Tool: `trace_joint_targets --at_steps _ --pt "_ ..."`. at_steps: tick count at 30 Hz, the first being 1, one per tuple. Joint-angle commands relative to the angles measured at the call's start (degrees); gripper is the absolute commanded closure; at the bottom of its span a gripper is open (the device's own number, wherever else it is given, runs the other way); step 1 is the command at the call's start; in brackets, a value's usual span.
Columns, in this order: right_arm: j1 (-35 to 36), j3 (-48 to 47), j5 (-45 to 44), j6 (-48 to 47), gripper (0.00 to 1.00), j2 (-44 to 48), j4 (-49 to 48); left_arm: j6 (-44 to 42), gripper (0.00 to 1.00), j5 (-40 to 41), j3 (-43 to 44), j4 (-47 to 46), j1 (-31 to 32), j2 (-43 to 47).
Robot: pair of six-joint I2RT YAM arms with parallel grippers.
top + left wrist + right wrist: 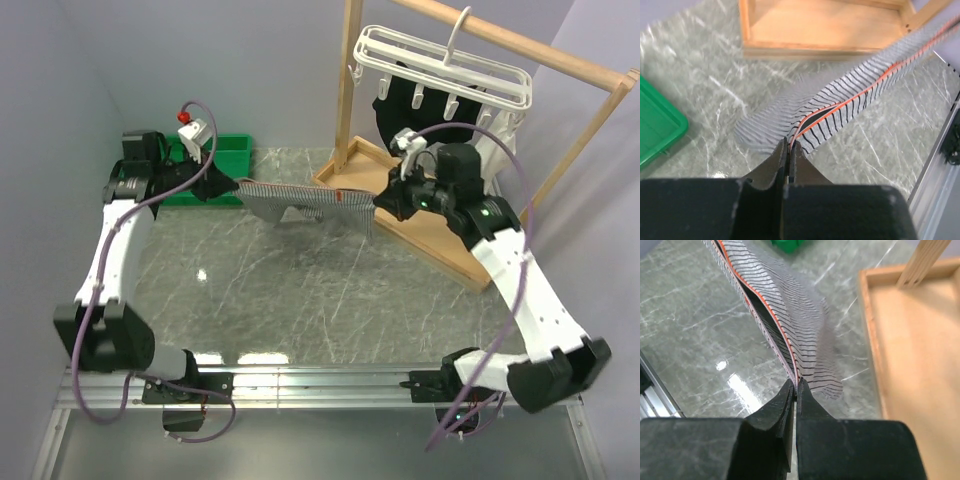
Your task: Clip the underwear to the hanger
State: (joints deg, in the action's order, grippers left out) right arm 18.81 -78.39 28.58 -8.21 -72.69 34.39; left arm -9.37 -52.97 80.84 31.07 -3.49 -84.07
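The striped grey-and-white underwear (305, 205) hangs stretched above the marble table between both grippers, its orange-trimmed waistband taut. My left gripper (234, 186) is shut on the underwear's left end (835, 112), the jaws pinching the waistband edge (788, 142). At the other end, my right gripper (377, 203) is shut on the underwear (790, 315), its tips closed on the waistband (796, 385). The white hanger (445, 65) with dangling clips hangs by its hook from the wooden rack's bar at the back right, above and behind the right gripper.
A wooden rack (600, 80) stands on a wooden base tray (440, 240) at the right. A black garment (420, 110) hangs under the hanger. A green bin (215, 170) sits at the back left, behind the left gripper. Purple cables loop over both arms.
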Motion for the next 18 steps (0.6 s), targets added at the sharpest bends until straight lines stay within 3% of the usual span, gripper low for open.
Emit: trace_joint_targets --at_steps 1,9,13,18 --pt "-0.61 0.07 -2.83 -4.54 1.00 6.65 2.52 -4.86 1.00 0.94 -1.99 5.22 0.23 7.85" --pt "2.98 9.12 -3.26 -5.85 1.00 19.59 4.28 -6.63 1.00 -0.47 -11.67 10.23 2.69 27.28" --pt "4.57 11.32 -6.16 -5.42 1.00 18.38 4.29 -3.91 0.99 4.53 -12.54 10.51 4.70 26.95" --pt "4.48 13.79 -11.16 -3.40 1.00 8.37 -1.16 1.01 0.96 12.35 -15.88 4.28 9.80 16.61"
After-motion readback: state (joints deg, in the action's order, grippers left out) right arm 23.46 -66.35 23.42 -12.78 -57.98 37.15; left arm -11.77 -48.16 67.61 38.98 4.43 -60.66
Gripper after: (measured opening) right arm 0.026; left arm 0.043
